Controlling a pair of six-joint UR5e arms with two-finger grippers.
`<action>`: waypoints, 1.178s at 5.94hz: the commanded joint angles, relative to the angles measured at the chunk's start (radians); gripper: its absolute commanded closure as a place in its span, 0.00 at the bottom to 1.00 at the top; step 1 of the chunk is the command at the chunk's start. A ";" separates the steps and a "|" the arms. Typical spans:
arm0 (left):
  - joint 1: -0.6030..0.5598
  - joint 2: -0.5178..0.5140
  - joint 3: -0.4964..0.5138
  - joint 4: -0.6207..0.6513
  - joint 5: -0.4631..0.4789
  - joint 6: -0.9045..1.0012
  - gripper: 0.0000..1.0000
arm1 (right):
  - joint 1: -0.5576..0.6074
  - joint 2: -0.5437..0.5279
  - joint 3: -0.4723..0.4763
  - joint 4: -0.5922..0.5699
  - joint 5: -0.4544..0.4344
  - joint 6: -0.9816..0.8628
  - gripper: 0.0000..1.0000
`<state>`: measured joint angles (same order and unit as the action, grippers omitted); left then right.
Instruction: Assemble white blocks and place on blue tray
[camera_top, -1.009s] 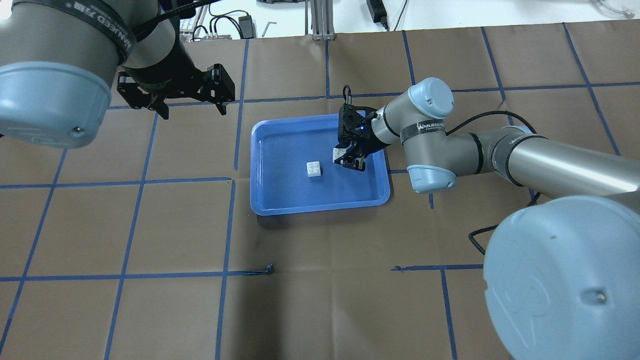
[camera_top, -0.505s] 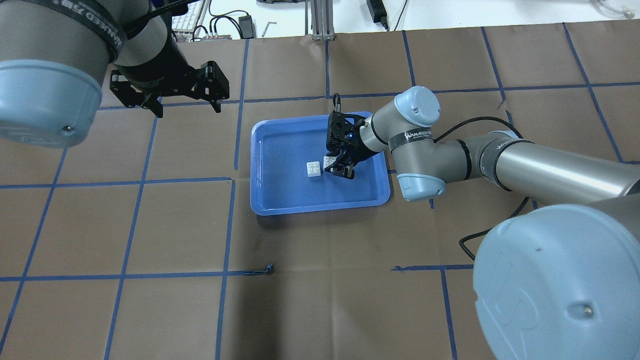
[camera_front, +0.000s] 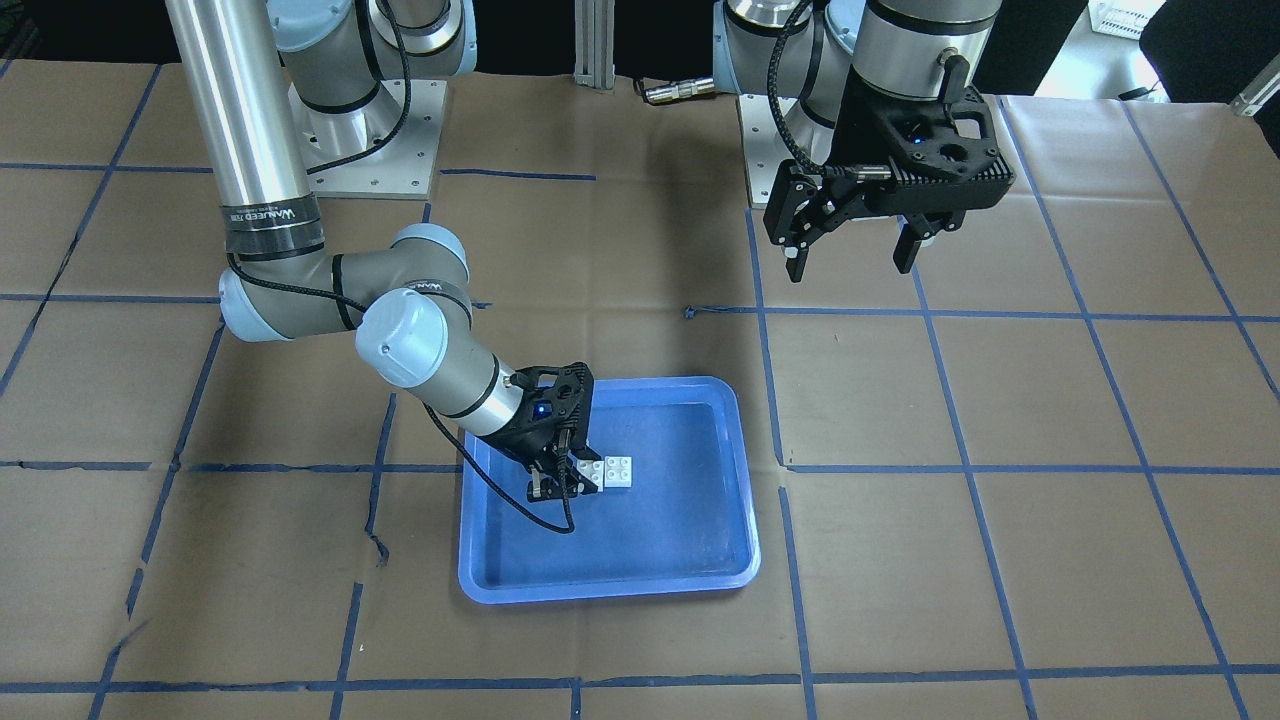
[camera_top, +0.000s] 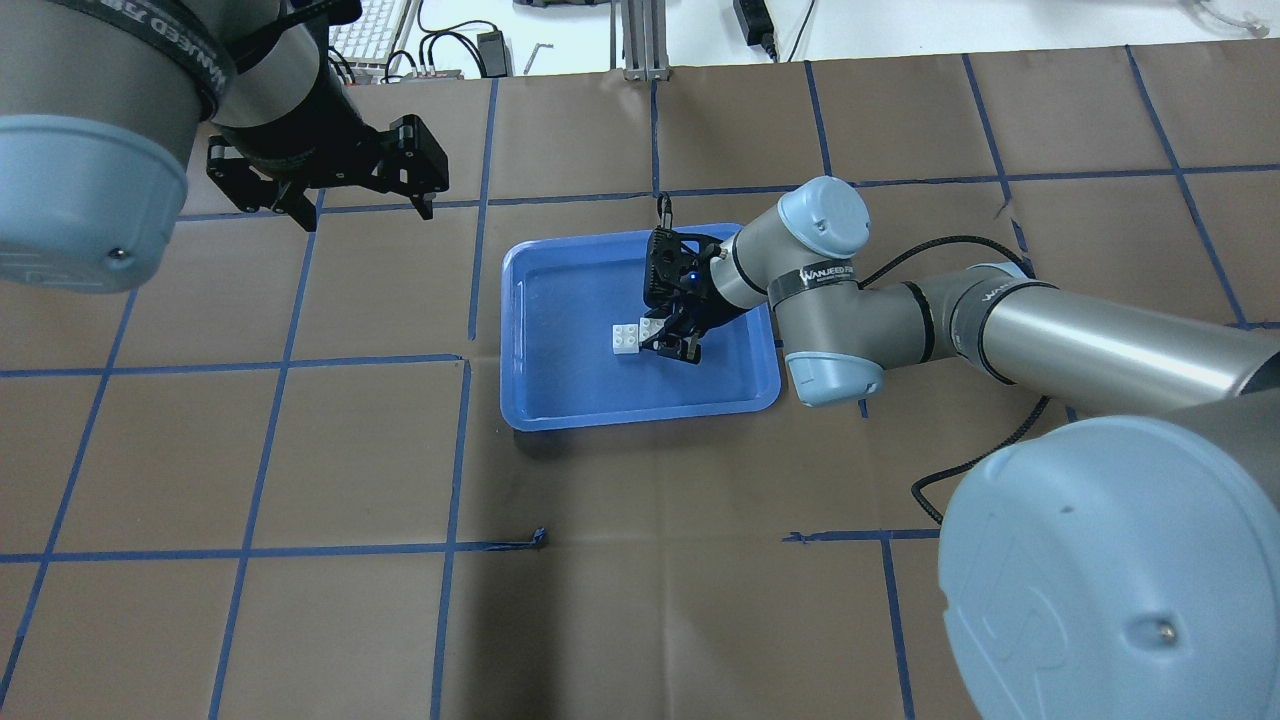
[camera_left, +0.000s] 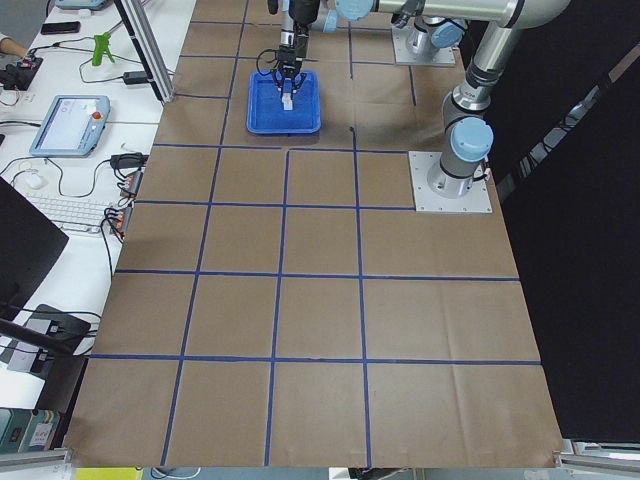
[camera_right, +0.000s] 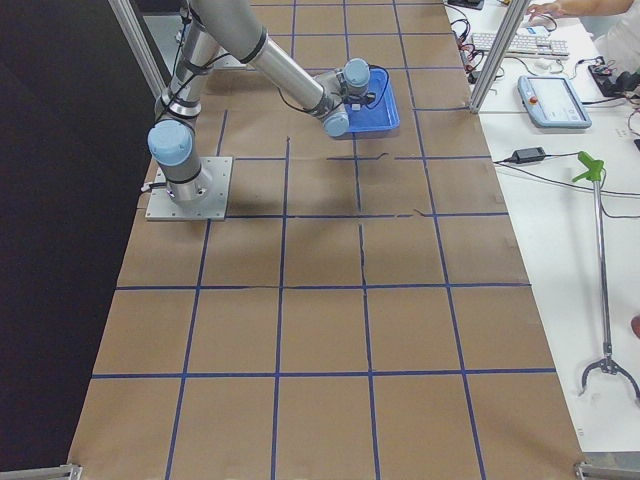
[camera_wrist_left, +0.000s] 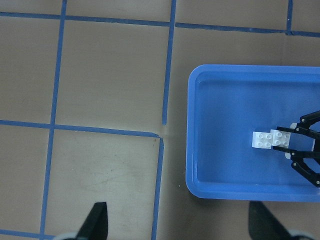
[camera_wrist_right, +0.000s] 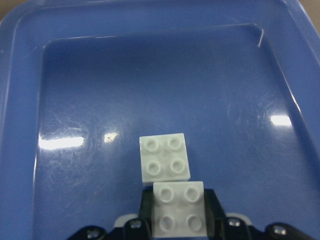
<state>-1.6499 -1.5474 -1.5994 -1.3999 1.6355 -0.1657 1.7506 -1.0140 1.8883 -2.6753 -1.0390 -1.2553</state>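
The right gripper (camera_front: 556, 482) grips one white block (camera_wrist_right: 179, 209) just beside the second white block (camera_wrist_right: 164, 158), which lies in the blue tray (camera_top: 560, 385). The left gripper (camera_front: 850, 264) hangs wide open, empty, well apart.

My wrist view's bottom edge cuts off my right gripper (camera_wrist_right: 178, 221). My jaws hide the sides of the held white block (camera_wrist_right: 178, 207). I cannot tell if it touches the other white block (camera_wrist_right: 164, 158) just ahead. From the side cameras, the 2 look too small to tell apart.
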 joint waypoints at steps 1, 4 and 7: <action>0.001 0.001 -0.001 -0.004 0.001 0.000 0.01 | 0.003 0.000 0.002 0.000 -0.001 0.000 0.75; 0.001 0.013 -0.004 -0.011 0.004 0.000 0.01 | 0.006 -0.005 0.011 0.000 -0.001 0.005 0.75; 0.001 0.015 -0.005 -0.013 0.004 0.000 0.01 | 0.015 -0.005 0.011 0.000 -0.001 0.007 0.75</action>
<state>-1.6490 -1.5335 -1.6041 -1.4126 1.6398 -0.1656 1.7631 -1.0185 1.8990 -2.6753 -1.0400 -1.2497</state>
